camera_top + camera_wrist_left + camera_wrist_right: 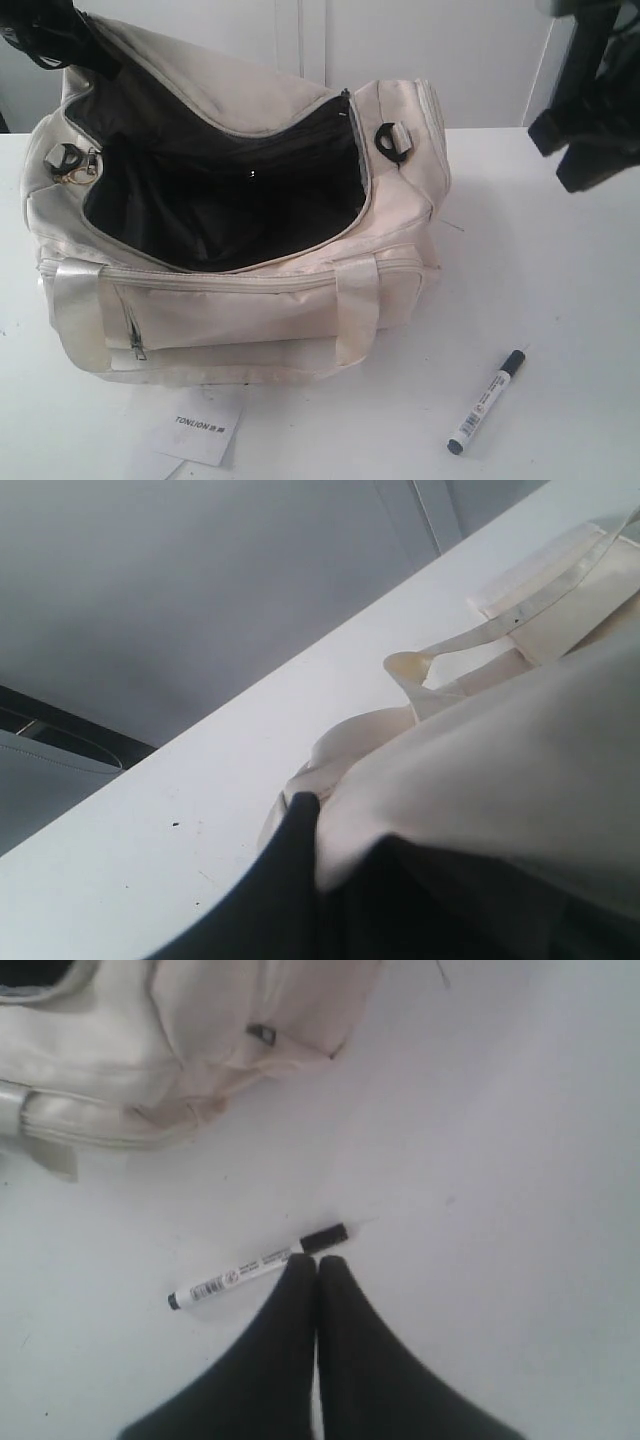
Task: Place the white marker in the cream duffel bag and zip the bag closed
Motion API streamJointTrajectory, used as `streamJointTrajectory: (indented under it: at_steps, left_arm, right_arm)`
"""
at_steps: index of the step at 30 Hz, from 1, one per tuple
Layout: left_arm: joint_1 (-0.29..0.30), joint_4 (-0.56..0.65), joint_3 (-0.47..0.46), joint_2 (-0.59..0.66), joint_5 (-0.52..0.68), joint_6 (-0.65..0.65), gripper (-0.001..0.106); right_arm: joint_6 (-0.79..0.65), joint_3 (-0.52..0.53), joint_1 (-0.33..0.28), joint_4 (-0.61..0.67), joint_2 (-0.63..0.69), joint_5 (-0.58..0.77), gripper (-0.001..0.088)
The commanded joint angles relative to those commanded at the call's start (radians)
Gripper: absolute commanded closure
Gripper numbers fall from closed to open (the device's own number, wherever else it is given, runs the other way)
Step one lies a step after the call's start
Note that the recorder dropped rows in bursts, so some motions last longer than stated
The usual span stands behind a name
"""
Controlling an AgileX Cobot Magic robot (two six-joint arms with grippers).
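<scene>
Black fingers of the right gripper are seen pressed together, tip to tip, with nothing caught between them. In the exterior view this gripper is held up above the far right of the white table, well clear of its surface. The white marker is left lying flat on the table just past those fingertips, untouched. It is found near the right front corner of the scene, set at a slant, with its black cap toward the far right and its black end toward the near left. It lies apart from the bag, to the right of it.

The cream duffel bag is spread over the left half of the table. Its curved top zipper is undone and its mouth is wide open, so the dark lining is exposed. The far flap of the mouth is raised at the left. The front pocket faces near, and its small zipper pull hangs at the left end. A black buckle is fixed at the right end of the mouth.

Of the left gripper, only one dark finger is shown, pressed against a fold of cream fabric. Whether it is pinching that raised flap cannot be told, but its jaws are together.

A white paper tag printed "TONLION" lies on the table in front of the bag.
</scene>
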Motion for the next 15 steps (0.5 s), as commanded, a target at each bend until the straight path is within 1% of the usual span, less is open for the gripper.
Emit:
streamJointTrajectory:
  at_steps: [2,6,8,10,11,12,15]
  left_arm:
    - [0.0,0.0,0.0,0.0,0.0,0.0,0.105]
    - [0.0,0.0,0.0,0.0,0.002,0.0,0.105]
    - [0.0,0.0,0.0,0.0,0.002,0.002,0.105]
    - [0.0,0.0,0.0,0.0,0.002,0.002,0.105]
    - [0.0,0.0,0.0,0.0,0.002,0.002,0.105]
    - [0.0,0.0,0.0,0.0,0.002,0.002,0.105]
    - [0.0,0.0,0.0,0.0,0.002,0.002,0.105]
  right_arm:
    - [0.004,0.043,0.0,0.014,-0.002,-0.053,0.0738]
    - [0.081,0.085,0.0,0.005,-0.004,-0.113,0.054]
    - [0.15,0.095,0.0,0.001,-0.004,-0.12,0.0438]
    - [0.263,0.108,0.0,0.003,-0.002,-0.128,0.0373]
    - [0.324,0.114,0.0,0.003,0.001,-0.128,0.0359]
    - [0.343,0.118,0.0,0.003,0.005,-0.13,0.0359]
    - [0.305,0.118,0.0,-0.023,0.019,-0.172,0.038]
